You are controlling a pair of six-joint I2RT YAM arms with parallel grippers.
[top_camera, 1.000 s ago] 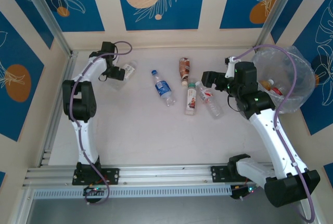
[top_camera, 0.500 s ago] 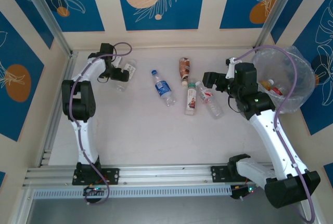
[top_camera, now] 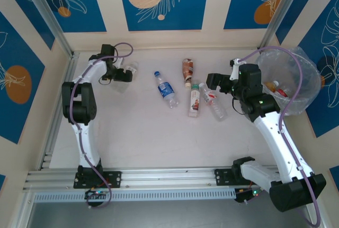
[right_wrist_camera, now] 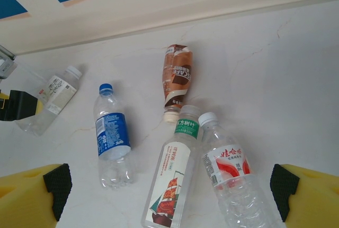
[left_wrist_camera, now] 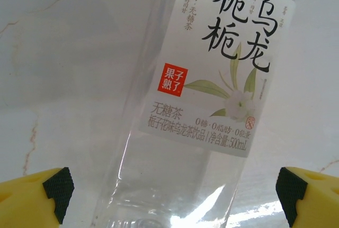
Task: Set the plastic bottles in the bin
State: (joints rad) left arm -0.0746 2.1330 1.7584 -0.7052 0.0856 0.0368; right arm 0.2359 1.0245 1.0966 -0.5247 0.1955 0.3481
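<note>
Pale, faintly veined surface [right_wrist_camera: 275,69], bearing, all on their sides: white-labelled clear bottle [right_wrist_camera: 55,91] far left, well apart; blue-labelled bottle [right_wrist_camera: 111,133] centrally; brown bottle [right_wrist_camera: 177,80] farther back; ship-labelled bottle [right_wrist_camera: 172,180] and red-labelled bottle [right_wrist_camera: 228,172] side by side (caps close together).

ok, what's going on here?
Bottle cleanup into the bin. The left hand is open and straddles a white-labelled clear bottle at the far left of the table, not closed on it. The right hand hovers open by the middle group: blue-labelled bottle, brown bottle, ship-labelled bottle and red-labelled bottle, all lying flat. The bin seems to hold a couple of bottles.
</note>
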